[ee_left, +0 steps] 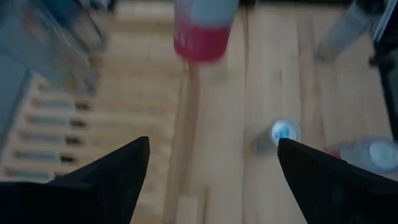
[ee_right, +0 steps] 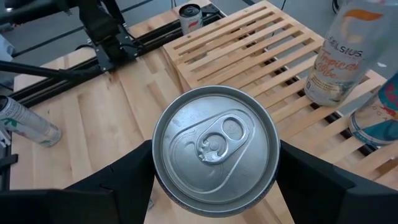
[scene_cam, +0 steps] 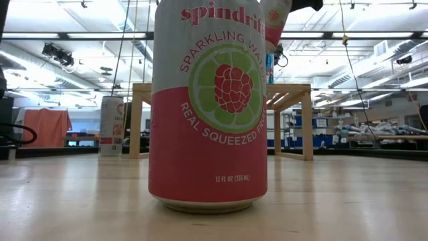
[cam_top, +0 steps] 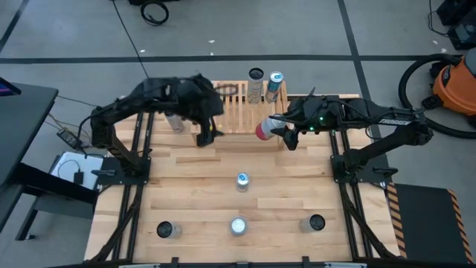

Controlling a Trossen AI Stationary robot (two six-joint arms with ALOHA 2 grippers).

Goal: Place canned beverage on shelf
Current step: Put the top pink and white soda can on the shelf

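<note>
The right gripper [ee_right: 214,155] has its jaws closed on a pink-and-white can [cam_top: 265,129], carried tilted in the air just off the front edge of the shelf [cam_top: 239,110], so pickup appears done and placement is not. Two cans [cam_top: 265,83] stand at the rear of the slatted top; several others [cam_top: 242,181] wait on the tabletop [cam_top: 193,186], well apart from the shelf. The left gripper [ee_left: 211,165] hangs at the shelf's front left corner, jaws spread wide and empty.

Grey floor [cam_top: 297,30], orange vacuum [cam_top: 455,82]
</note>
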